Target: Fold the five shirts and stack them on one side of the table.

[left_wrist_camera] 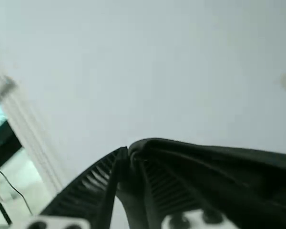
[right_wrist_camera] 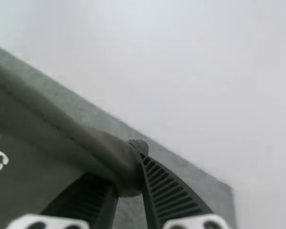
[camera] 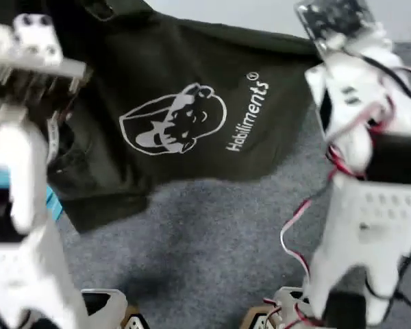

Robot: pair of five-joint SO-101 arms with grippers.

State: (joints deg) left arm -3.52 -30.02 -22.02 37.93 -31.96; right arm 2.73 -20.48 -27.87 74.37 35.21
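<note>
A dark olive shirt (camera: 192, 75) with a white printed graphic spreads between the two arms in the high view, its near hem curling over the grey table (camera: 212, 240). My left gripper (left_wrist_camera: 128, 155) is shut on a fold of the dark shirt (left_wrist_camera: 214, 164), which drapes away from the fingertips. A bunched edge of the same shirt (right_wrist_camera: 43, 143) is pinched in my right gripper (right_wrist_camera: 133, 157), which is shut on it. The left arm (camera: 24, 151) stands at the shirt's left side and the right arm (camera: 370, 137) at its right side.
Grey table surface lies bare in front of the shirt, between the two arm bases (camera: 103, 305) at the near edge. A blue object (camera: 53, 203) peeks out beside the left arm. A pale wall (right_wrist_camera: 190, 57) fills the background of both wrist views.
</note>
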